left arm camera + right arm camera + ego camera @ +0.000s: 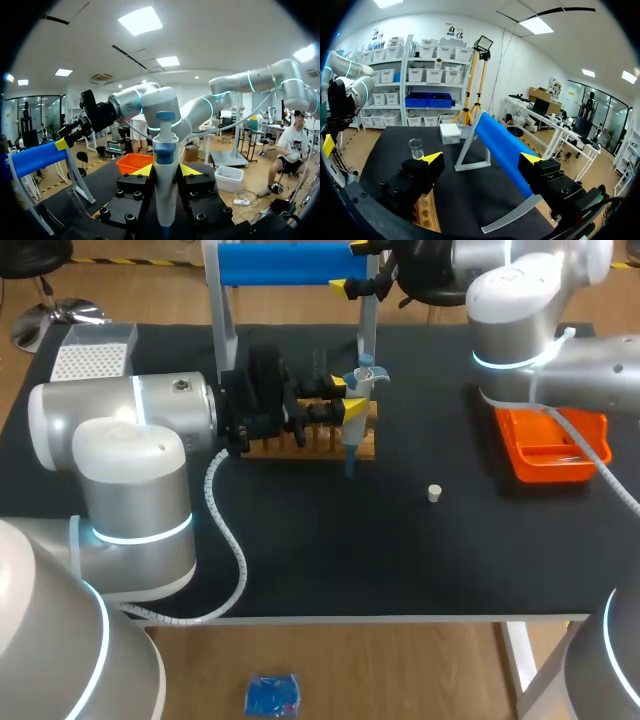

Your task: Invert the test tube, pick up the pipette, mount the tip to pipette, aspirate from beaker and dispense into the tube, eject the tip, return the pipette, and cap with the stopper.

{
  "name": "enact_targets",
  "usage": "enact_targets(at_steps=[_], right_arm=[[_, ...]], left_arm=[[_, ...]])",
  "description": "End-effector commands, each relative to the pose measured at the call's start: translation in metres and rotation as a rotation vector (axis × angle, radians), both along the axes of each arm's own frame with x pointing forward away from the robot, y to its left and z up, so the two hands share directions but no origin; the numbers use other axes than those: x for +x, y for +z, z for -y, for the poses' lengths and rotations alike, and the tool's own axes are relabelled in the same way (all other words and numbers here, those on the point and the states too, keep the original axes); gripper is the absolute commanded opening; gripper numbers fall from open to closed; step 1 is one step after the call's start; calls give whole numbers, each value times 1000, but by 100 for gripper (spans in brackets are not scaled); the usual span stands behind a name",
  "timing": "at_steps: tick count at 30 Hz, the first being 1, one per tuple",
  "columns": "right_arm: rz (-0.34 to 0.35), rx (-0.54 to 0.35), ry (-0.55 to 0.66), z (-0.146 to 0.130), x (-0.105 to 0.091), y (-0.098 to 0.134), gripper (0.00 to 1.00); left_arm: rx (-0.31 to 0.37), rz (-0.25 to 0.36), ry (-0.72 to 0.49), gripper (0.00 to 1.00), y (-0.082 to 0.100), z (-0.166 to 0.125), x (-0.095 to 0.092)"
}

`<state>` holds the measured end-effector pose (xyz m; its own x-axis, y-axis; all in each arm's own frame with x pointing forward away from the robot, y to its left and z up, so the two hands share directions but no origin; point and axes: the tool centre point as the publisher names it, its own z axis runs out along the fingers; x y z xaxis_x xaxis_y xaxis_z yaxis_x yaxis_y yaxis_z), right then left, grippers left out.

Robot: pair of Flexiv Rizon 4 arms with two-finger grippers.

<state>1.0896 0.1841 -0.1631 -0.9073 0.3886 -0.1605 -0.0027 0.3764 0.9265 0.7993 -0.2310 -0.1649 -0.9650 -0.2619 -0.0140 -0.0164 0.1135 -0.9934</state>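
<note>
The left wrist view shows the left gripper [166, 171] closed on the upright pipette [165, 195], one finger on each side. The right wrist view shows the right gripper [481, 159] spread wide and holding nothing. A blue bar [501, 149] runs between its fingers, with a beaker [415, 148] beyond. From overhead, the pipette hangs over the wooden rack [310, 446]. A white stopper [434, 493] lies apart, near an orange tray [522, 466].

Two arms work this table: the left arm [120, 430] and the right arm [520, 310]. Otherwise one of each: pipette [357, 405], wooden rack [315, 443], beaker [415, 147], white stopper [434, 493] at the rack's four o'clock, orange tray [535, 468] at three, tip box [92, 360] at ten, and a blue-barred stand [285, 265] at twelve.
</note>
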Motion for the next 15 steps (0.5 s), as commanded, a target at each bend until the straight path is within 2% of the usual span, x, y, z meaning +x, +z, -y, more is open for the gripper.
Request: enact_targets(at_steps=[1,7,10,15], right_arm=[[-1,-1,2,1,0,0,100],[-1,-1,2,1,0,0,100],[-1,-1,2,1,0,0,100],[-1,-1,2,1,0,0,100]], left_arm=[[-2,2,2,0,-1,0,0],[38,-17,32,0,6,-3,19],[60,-17,58,0,13,-24,30],[105,-2,76,0,36,-72,55]])
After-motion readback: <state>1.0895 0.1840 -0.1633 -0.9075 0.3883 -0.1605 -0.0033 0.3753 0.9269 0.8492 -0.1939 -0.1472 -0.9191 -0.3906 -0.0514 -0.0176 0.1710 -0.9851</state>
